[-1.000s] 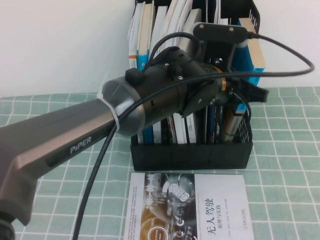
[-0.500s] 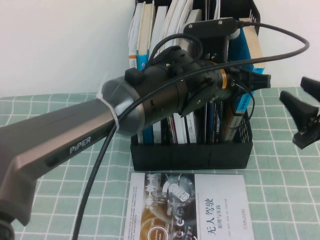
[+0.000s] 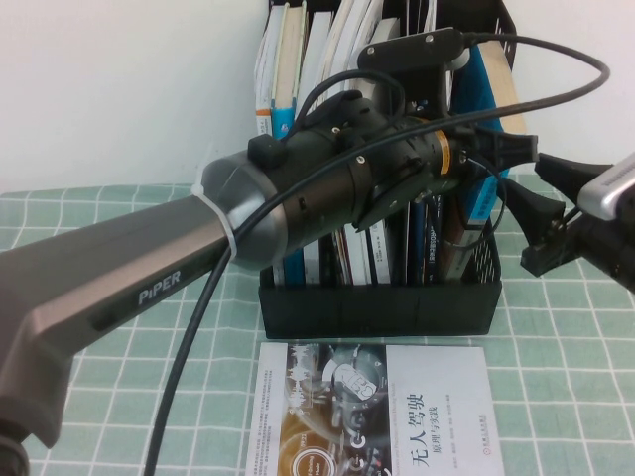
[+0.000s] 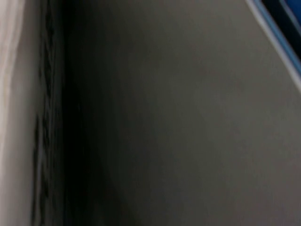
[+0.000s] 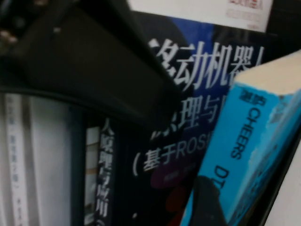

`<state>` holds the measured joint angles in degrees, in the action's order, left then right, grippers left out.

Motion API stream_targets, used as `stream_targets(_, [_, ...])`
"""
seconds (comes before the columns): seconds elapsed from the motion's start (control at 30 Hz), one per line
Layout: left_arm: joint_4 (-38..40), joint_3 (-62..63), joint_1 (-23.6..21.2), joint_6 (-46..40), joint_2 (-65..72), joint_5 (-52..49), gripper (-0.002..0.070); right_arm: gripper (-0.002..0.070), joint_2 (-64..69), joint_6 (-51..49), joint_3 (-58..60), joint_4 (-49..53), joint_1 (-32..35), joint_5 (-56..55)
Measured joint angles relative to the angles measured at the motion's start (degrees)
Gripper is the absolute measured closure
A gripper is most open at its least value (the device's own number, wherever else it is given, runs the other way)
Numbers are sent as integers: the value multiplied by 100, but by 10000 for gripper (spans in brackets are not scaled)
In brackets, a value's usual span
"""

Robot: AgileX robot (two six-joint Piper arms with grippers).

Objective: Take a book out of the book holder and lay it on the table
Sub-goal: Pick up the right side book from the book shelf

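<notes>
The left gripper (image 3: 516, 151) reaches across the high view to about 2 o'clock from frame centre, its dark fingers at the right end of the book holder (image 3: 382, 297), against the cyan-spined book (image 3: 488, 104) that leans tilted out of the rightmost slot with its tan page edge showing; the jaws look pressed onto the book, though the arm's own body hides the contact, so this is a judgement. The left wrist view is filled by a blurred grey surface and settles nothing. The right gripper (image 3: 546, 213) sits at 3 o'clock, just beside the holder's right wall, jaws spread and holding nothing. The step in hand appears to be drawing the book up and out: it would go best with a straight lift along the slot until the lower edge clears the holder's rim, keeping the book from dragging its dark-blue neighbour (image 5: 188, 117) or tipping the holder; the open right gripper looks placed to take or steady it. Bare table (image 3: 566, 397) at 4 o'clock offers room to lay it flat, clear of the white book (image 3: 377, 407) lying at 6 o'clock. Readable writing: "PiPER" on the left arm's link; "CHEERS" running down the cyan spine in the right wrist view, with "DT" below it cut off; white Chinese characters and "(基于ROS" on the dark-blue cover; "无人驾驶" on the white book's cover, with smaller print too fine to read
</notes>
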<state>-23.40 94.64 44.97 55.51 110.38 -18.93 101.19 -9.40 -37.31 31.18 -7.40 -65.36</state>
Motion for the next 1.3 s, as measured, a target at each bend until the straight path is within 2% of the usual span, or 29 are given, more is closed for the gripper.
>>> stream_targets(0.37, [-35,0,0,172,0,13,678,237,383,-180,-321,-437,-405,-10])
stream_targets(0.57, [-46,0,0,210,0,26,678,237,580,-7,-475,-1588,-717,-10])
stream_targets(0.7, [-55,0,0,247,0,26,678,244,712,-2,-653,-1805,-767,-10])
stream_targets(0.83, [-70,0,0,303,0,26,678,309,890,-2,-804,-1849,-861,-10])
stream_targets(1.0, [-95,0,0,326,0,26,678,479,938,64,-824,-1950,-883,-80])
stream_targets(1.3, [-95,0,47,348,-122,45,678,478,927,229,-824,-1996,-905,-68])
